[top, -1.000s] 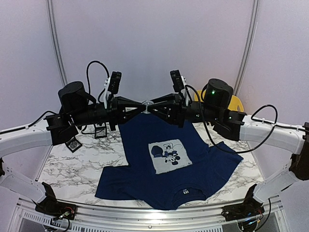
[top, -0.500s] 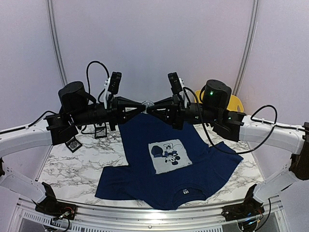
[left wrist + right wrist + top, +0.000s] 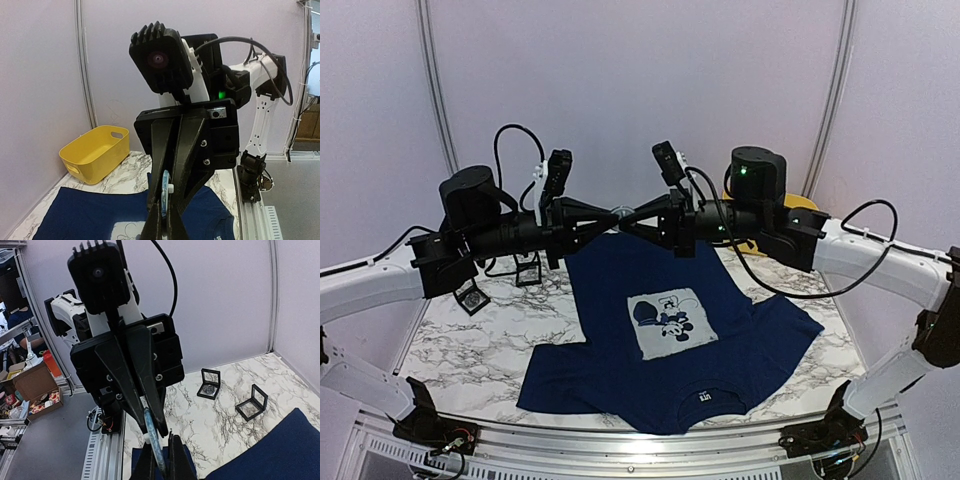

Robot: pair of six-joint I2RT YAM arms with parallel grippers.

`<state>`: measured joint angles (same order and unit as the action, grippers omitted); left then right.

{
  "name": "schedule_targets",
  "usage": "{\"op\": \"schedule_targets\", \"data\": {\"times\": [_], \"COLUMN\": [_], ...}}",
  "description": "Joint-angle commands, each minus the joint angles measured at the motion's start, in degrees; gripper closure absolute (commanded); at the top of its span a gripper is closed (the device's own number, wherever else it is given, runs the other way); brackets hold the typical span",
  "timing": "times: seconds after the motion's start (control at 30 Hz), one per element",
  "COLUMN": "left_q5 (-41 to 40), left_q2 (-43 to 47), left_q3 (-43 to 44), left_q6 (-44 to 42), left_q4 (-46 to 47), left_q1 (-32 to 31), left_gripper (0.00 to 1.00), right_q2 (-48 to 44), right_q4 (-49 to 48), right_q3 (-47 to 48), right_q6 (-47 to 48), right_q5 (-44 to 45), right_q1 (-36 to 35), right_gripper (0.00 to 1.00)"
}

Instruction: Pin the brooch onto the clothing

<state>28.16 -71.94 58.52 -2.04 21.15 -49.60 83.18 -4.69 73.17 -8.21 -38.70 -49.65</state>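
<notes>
1. One white-and-grey marbled table top (image 3: 470,350) is recorded. It carries everything below except the arms' load.
2. One navy blue short-sleeved T-shirt (image 3: 610,300) is laid flat on it, front up, with the neck towards the near edge.
3. Two arms are counted. The left gripper (image 3: 610,215) and right gripper (image 3: 634,214) are met tip to tip in the air above the shirt's far hem.
4. One yellow plastic basket (image 3: 95,152) is stood at the far right corner, just beyond the shirt.
5. One pale grey square cartoon-mouse print (image 3: 670,322) is noted on the chest.
6. Two black square display frames are counted on the far left of the marble, clear of the shirt: one frame (image 3: 528,272) and, nearer the edge, the other frame (image 3: 472,298).
7. One small white neck label (image 3: 705,397) is seen.
8. One small pale blue round brooch (image 3: 165,192) is held between the two grippers, off the fabric. Both pairs of jaws are drawn narrow and appear closed on it.
9. View differences:
   - The brooch is resolved as a disc only in the wrist views; from the top it is merely a pale speck.
   - The basket is shown whole by the left wrist view but is mostly hidden behind the right arm from above.
   - The print is shown whole only from the top.
</notes>
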Motion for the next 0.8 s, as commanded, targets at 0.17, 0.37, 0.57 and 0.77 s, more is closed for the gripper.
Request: {"op": "schedule_targets", "data": {"times": [0.17, 0.37, 0.57, 0.77], "left_q5": [4.5, -4.6, -8.0, -6.2], "left_q2": [-0.9, 1.6, 1.4, 1.8], "left_q3": [2.5, 1.4, 2.8, 3.0], "left_q6": [-5.9, -7.2, -9.2, -9.3], "left_q4": [-7.7, -8.2, -12.9, -12.6], "left_q1": [-5.7, -5.3, -4.6, -4.5], "left_gripper": [1.00, 1.00, 1.00, 1.00], "right_q2": [4.5, 0.9, -6.4, -8.8], "right_q4": [9.0, 11.5, 22.1, 17.9], "right_q3": [6.3, 3.4, -0.5, -2.4], "right_q6": [4.0, 14.3, 27.0, 24.9], "right_q5": [6.9, -2.3, -7.6, 0.1], "right_q1": [-0.3, -0.4, -0.2, 0.6], "right_gripper": [0.93, 0.65, 0.36, 0.38]}}
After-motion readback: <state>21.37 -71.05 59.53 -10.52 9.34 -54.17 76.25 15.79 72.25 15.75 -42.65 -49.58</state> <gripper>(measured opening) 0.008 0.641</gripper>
